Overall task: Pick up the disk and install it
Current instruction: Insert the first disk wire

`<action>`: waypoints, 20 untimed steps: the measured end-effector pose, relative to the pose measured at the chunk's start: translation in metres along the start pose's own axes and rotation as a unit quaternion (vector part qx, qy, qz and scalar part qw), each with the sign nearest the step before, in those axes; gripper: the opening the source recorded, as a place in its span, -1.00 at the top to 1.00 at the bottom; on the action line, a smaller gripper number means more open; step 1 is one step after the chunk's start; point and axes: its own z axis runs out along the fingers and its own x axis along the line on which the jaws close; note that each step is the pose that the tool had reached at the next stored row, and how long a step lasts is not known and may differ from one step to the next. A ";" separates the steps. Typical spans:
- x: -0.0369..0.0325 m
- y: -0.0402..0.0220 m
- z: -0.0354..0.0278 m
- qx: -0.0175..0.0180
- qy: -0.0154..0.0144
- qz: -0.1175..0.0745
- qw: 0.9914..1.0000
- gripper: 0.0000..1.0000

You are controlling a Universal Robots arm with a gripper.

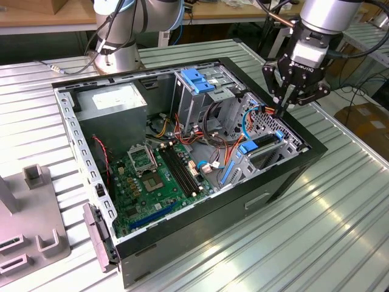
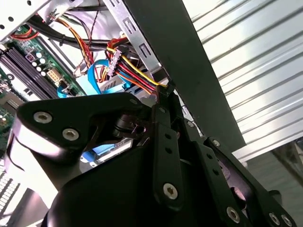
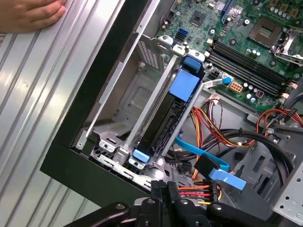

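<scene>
Disk sits edge-up in the drive bay at the corner of the open computer case, blue rails at both ends, a blue tab on its upper side. In the exterior view it shows as a dark slab in the bay near the case's right wall. Gripper hangs just above the case edge, beside the bay, jaws drawn together on a bundle of red, yellow and black wires with its connector. Motherboard lies on the case floor. A hand rests on the ribbed metal worktop outside the case.
</scene>
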 end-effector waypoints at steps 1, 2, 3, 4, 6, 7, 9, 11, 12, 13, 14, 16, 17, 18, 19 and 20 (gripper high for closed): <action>0.0000 0.0000 0.0000 -0.001 0.000 0.008 1.000 0.66; 0.0000 0.0000 0.0000 -0.001 0.000 0.013 1.000 0.66; -0.0001 0.0001 0.0000 -0.002 0.000 0.018 1.000 0.66; -0.0001 0.0002 0.0000 -0.002 0.000 0.025 1.000 0.66; -0.0002 0.0003 0.0000 -0.003 0.001 0.033 0.999 0.66; -0.0003 0.0005 0.0000 -0.004 0.001 0.040 0.999 0.66; -0.0018 0.0032 -0.0002 -0.004 0.001 0.044 0.999 0.66; -0.0035 0.0066 -0.0004 -0.004 0.001 0.044 0.999 0.66; -0.0041 0.0078 -0.0005 -0.004 0.001 0.044 0.999 0.66; -0.0044 0.0087 -0.0005 -0.004 0.001 0.046 0.999 0.66; -0.0045 0.0087 -0.0005 -0.004 0.001 0.049 0.999 0.66; -0.0046 0.0088 -0.0004 -0.006 0.001 0.065 0.998 0.66; -0.0046 0.0088 -0.0004 -0.006 0.001 0.072 0.997 0.66; -0.0046 0.0088 -0.0003 -0.008 0.001 0.084 0.996 0.66; -0.0046 0.0088 -0.0002 -0.008 0.001 0.094 0.996 0.66; -0.0046 0.0088 -0.0002 -0.009 0.002 0.101 0.995 0.66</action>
